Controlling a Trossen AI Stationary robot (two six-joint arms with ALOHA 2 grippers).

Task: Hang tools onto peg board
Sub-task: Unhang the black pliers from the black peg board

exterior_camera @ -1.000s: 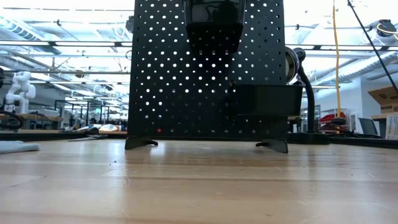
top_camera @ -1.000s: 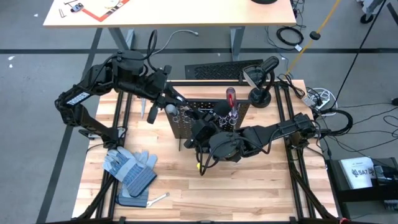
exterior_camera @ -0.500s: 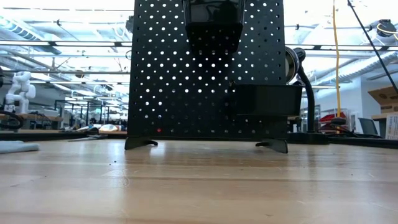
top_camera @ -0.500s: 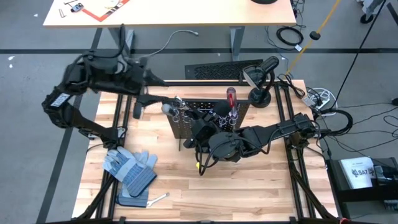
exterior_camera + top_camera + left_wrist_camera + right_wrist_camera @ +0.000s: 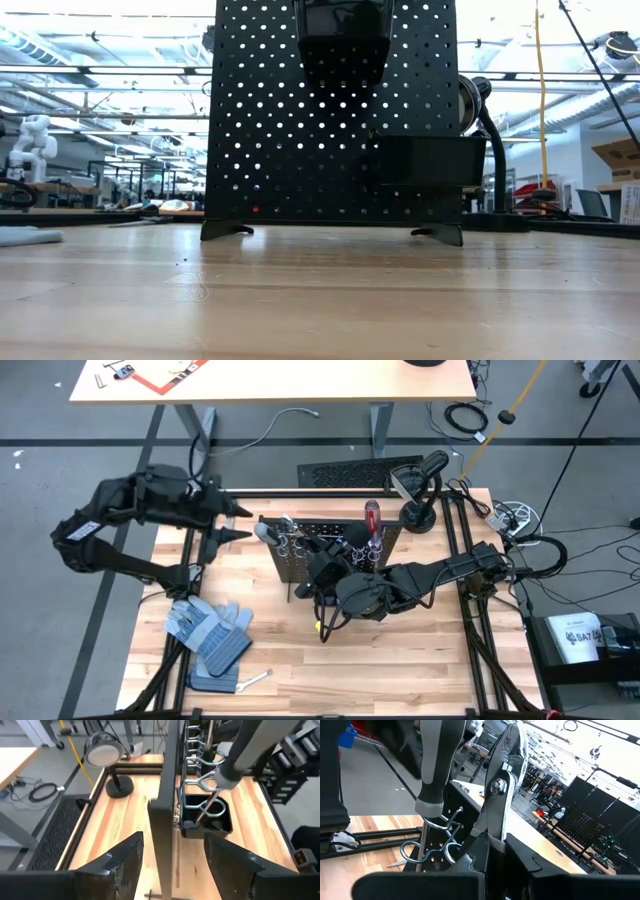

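Black-fingered and empty, the left gripper (image 5: 236, 523) is hovering with its fingers parted beside the upright peg board (image 5: 330, 550), where one grey-handled screwdriver (image 5: 239, 756) is hanging in a silver ring. In front of the board, the right gripper (image 5: 490, 852) is clamping one pair of pliers (image 5: 502, 775). One red-handled screwdriver (image 5: 371, 520) is standing at the board's top, while two gloves (image 5: 208, 632) and one wrench (image 5: 255, 679) are lying on the wooden worktop (image 5: 400, 670).

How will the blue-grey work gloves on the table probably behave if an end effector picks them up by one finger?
The work gloves look like soft fabric lying flat and spread, so they would probably droop and fold rather than stay stiff. They seem light for their size. They lie on the wooden worktop, so a push might slide or bunch them.
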